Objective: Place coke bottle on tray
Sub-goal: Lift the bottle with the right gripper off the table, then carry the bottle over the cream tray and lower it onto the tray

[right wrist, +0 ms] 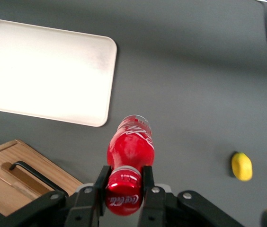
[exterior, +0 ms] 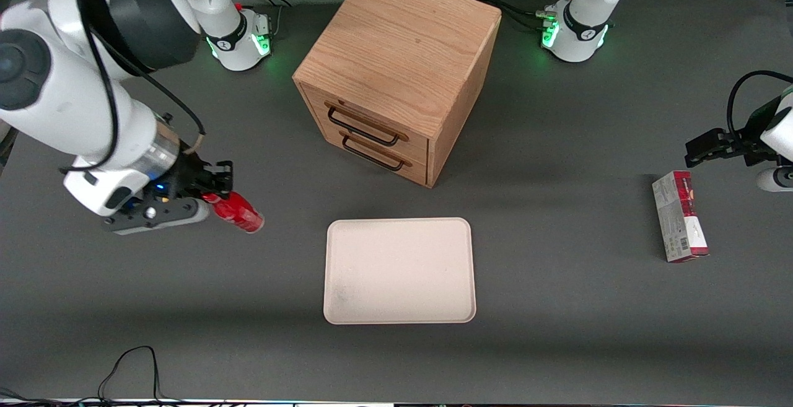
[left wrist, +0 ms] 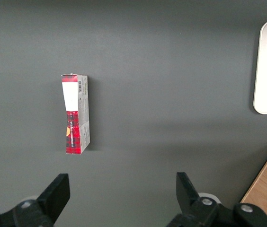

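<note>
One Bottle Held, Tray Ahead

One gripper (exterior: 209, 193) was clamped on the bottle (exterior: 238, 212) at its cap end, with the bottle's body projecting past the fingertips. The bottle hung above the table (exterior: 557, 332), clear of the surface, its long axis roughly upright, base down. The tray lay flat and bare, well apart from the bottle toward the parked arm's end, nearer the camera than the cabinet (exterior: 396, 72). Judged next: carry sideways over the rim, then lower.
</note>
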`<state>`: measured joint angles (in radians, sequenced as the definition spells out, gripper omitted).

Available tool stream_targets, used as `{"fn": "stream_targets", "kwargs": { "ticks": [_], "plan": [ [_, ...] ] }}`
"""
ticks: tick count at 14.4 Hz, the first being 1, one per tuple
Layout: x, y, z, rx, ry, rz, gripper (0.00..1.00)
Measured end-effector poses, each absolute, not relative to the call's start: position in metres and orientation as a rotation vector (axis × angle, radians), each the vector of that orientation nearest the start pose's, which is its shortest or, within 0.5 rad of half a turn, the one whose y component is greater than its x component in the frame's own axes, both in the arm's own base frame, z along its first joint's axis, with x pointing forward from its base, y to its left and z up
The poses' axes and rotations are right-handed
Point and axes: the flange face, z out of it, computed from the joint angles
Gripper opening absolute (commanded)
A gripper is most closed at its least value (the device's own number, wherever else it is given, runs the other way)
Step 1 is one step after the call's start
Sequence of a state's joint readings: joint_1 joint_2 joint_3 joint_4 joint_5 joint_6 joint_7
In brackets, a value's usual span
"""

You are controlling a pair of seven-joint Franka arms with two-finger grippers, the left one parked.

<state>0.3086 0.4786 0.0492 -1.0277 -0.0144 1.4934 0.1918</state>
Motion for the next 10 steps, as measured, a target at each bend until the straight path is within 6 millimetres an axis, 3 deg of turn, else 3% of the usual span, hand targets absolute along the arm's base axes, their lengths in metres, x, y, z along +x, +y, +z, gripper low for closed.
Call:
{"fn": "stream_targets", "kwargs": {
  "ticks": [3, 7, 10],
  "plan": [
    [0.656, 0.257, 0.55, -3.134, -0.306, 0.03, 0.0],
    [0.647, 0.329, 0.532, -3.164, -0.469, -0.05, 0.0],
    [0.65, 0.352, 0.515, -3.14, -0.513, -0.097, 0.0]
  ]
}}
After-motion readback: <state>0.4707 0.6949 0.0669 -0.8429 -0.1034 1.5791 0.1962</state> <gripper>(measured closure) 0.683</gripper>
